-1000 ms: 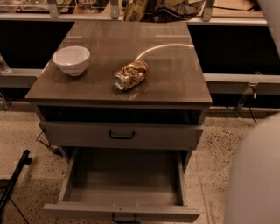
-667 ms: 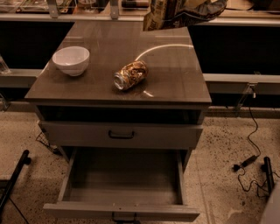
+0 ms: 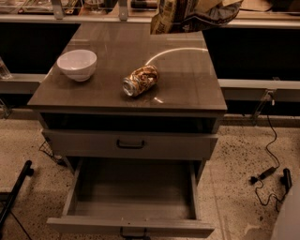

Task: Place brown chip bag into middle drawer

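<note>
- A black bar (image 3: pixel 15 191) lies slantwise on the speckled floor at the far left.
- A white bowl (image 3: pixel 77 64) stands upright on the left of the cabinet top (image 3: pixel 187 89).
- A dented can (image 3: pixel 140 79) lies on its side near the middle of the top, apart from the bowl.
- Below the top, a shut drawer front (image 3: pixel 93 143) carries a dark curved handle.
- Under that, the drawer (image 3: pixel 133 197) is pulled well out, and its floor is bare.
- The bag (image 3: pixel 192 14) hangs in the air at the upper edge, over the back right of the top. It touches nothing below it and is well apart from the drawer.
- The gripper is out of view. The bag's top is cut off by the frame, so I cannot tell what grips it.
- A black cable (image 3: pixel 268 154) trails over the floor on the right.
- A pale blurred part of the robot (image 3: pixel 288 218) fills the lower right corner.
</note>
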Tool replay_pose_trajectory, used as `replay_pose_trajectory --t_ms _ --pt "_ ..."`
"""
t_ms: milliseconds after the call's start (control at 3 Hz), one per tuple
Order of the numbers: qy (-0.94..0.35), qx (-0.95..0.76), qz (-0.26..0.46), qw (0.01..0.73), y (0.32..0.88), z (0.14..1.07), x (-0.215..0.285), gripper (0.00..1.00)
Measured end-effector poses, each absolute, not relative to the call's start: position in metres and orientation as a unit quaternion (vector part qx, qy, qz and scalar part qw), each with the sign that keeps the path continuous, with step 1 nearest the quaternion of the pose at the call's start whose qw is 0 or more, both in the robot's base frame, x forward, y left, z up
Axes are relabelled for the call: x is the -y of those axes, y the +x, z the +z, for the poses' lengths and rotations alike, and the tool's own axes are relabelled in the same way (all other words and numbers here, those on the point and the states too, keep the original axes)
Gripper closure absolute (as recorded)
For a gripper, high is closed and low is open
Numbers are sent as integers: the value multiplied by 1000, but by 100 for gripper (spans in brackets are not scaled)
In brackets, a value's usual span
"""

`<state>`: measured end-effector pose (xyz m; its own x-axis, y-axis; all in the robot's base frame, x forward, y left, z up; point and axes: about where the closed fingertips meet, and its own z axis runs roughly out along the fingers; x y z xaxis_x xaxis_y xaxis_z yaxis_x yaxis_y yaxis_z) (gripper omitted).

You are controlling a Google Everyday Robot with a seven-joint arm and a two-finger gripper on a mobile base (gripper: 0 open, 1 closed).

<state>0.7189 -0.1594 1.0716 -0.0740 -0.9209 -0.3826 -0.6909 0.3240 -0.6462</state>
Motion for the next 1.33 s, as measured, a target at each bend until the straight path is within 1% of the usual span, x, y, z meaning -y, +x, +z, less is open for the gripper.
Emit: replay_pose_trajectory --t_ms 333,667,1000,1333 --pt "-573 -706 -116 400 681 1079 159 100" --pt "-578 -696 -71 421 608 1087 165 100" --pt "-585 -696 -28 416 513 1070 159 100" --pt "-621 -689 6 374 457 1029 131 100"
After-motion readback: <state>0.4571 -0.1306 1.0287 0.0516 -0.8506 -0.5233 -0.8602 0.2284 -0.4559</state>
